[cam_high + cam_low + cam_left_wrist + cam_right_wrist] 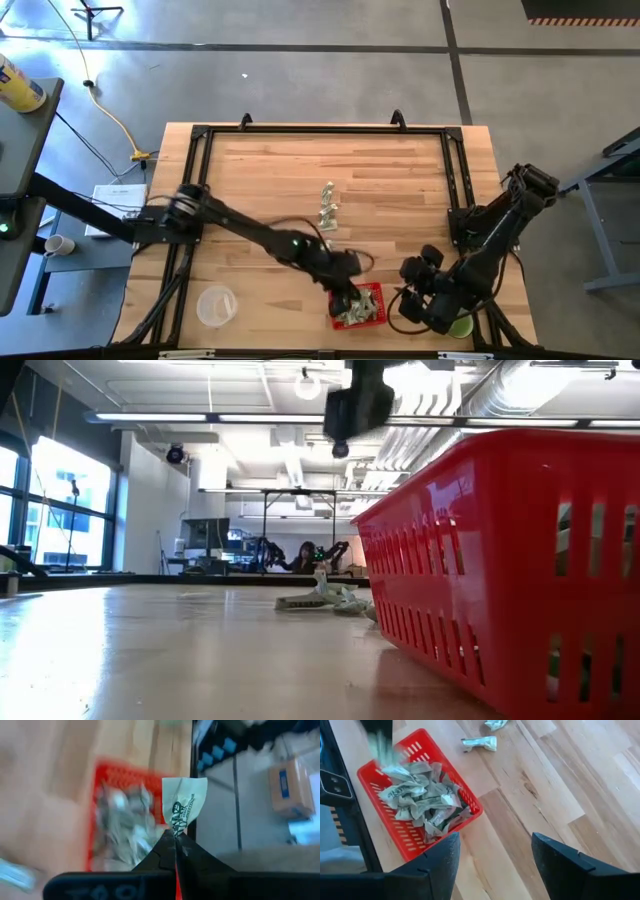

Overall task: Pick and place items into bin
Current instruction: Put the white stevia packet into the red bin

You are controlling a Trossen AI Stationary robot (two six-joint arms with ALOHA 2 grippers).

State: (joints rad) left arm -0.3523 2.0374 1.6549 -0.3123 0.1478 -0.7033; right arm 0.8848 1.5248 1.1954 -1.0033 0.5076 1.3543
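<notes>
The left claw [175,837] is pinching one pale wrapped item [183,806] tight between its tips, hanging over the one red bin [362,306] at the table's [400,180] near edge. The bin is holding a heap of wrappers [422,797], too tangled to count. Beside it the right claw [495,857] is hovering with fingers spread wide. Farther out, about three loose wrappers [328,205] are lying mid-table.

Wooden table [400,180]; red basket [375,300]; wrapped pieces [328,205]

Grey concrete floor [300,70]; large windows [55,510] light the room.
</notes>
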